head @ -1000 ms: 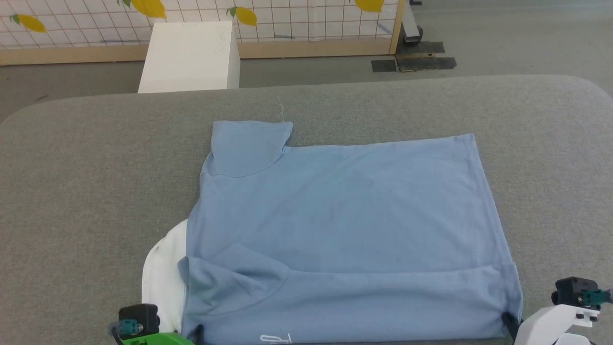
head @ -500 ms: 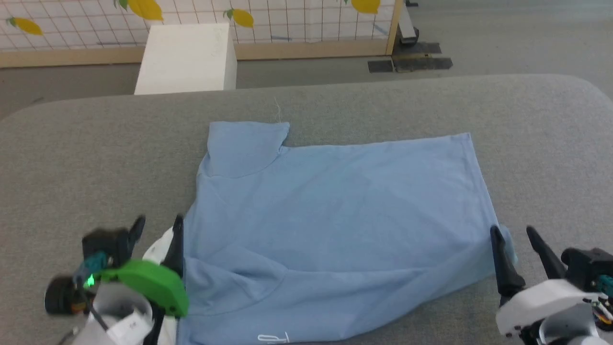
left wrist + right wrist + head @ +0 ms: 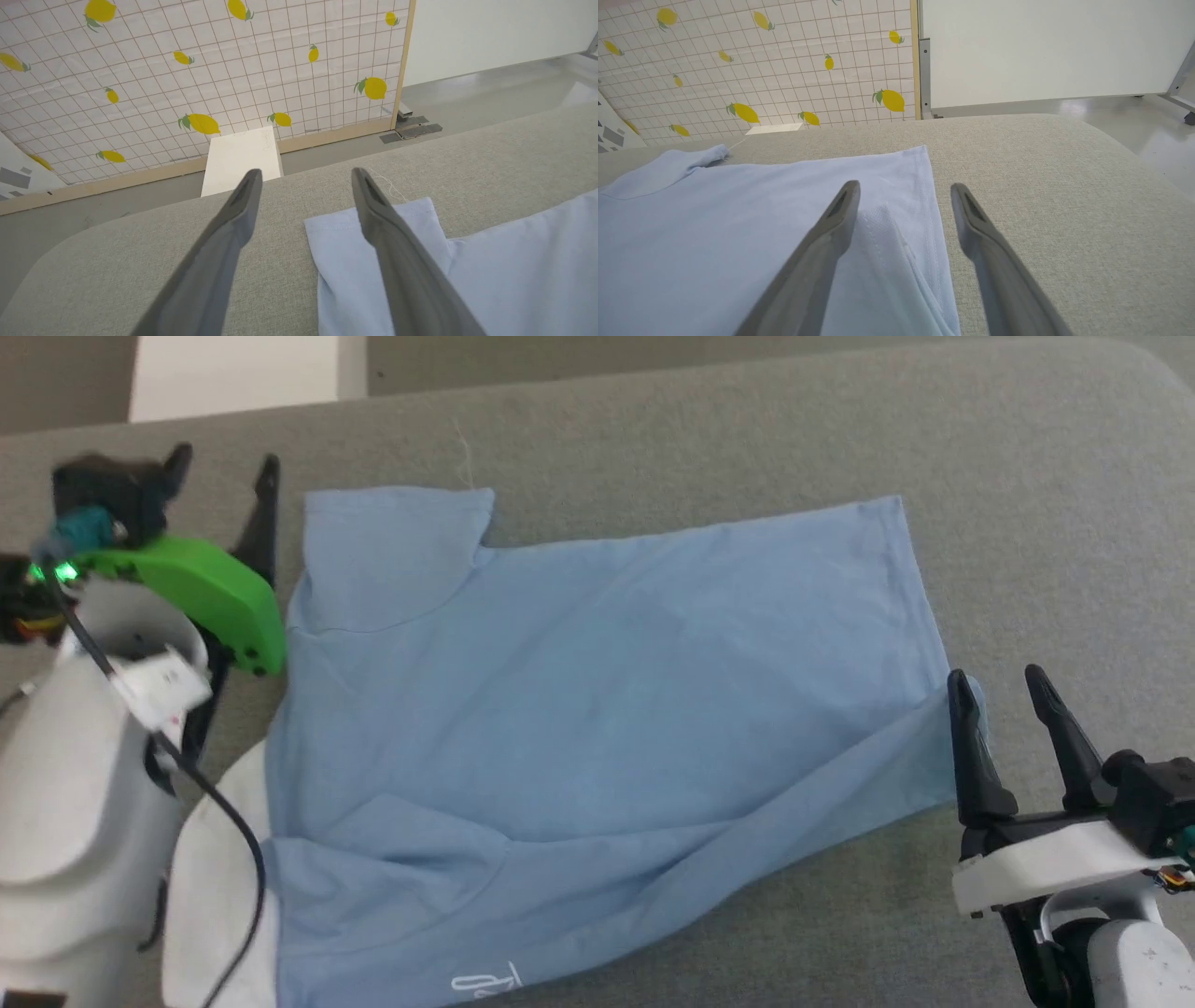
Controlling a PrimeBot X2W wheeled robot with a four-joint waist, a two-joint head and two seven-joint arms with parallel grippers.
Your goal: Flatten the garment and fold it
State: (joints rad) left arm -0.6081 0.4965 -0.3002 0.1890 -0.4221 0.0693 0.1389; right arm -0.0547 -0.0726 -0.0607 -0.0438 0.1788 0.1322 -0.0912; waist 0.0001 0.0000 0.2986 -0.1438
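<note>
The garment (image 3: 597, 709), a light blue T-shirt, lies spread on the grey table (image 3: 700, 411), with white fabric (image 3: 215, 859) showing at its near left. A diagonal fold runs from its near edge to its right side. My left gripper (image 3: 224, 476) stands open just left of the far sleeve, holding nothing. In the left wrist view its right finger hangs over the sleeve (image 3: 373, 242) of the garment, and the left gripper (image 3: 306, 175) is empty. My right gripper (image 3: 997, 679) is open at the garment's right edge. In the right wrist view the right gripper (image 3: 903, 186) straddles the folded corner of the garment (image 3: 738, 224).
A white box (image 3: 233, 373) stands on the floor beyond the table's far left edge. A lemon-patterned grid panel (image 3: 187, 70) and a white wall (image 3: 1041, 46) stand behind it. Bare grey table surface lies to the right of the garment (image 3: 1064, 210).
Both grippers have opened and let go of the garment's near edge, which now lies folded diagonally. The left gripper has moved forward to the far sleeve. The head camera has tilted down.
</note>
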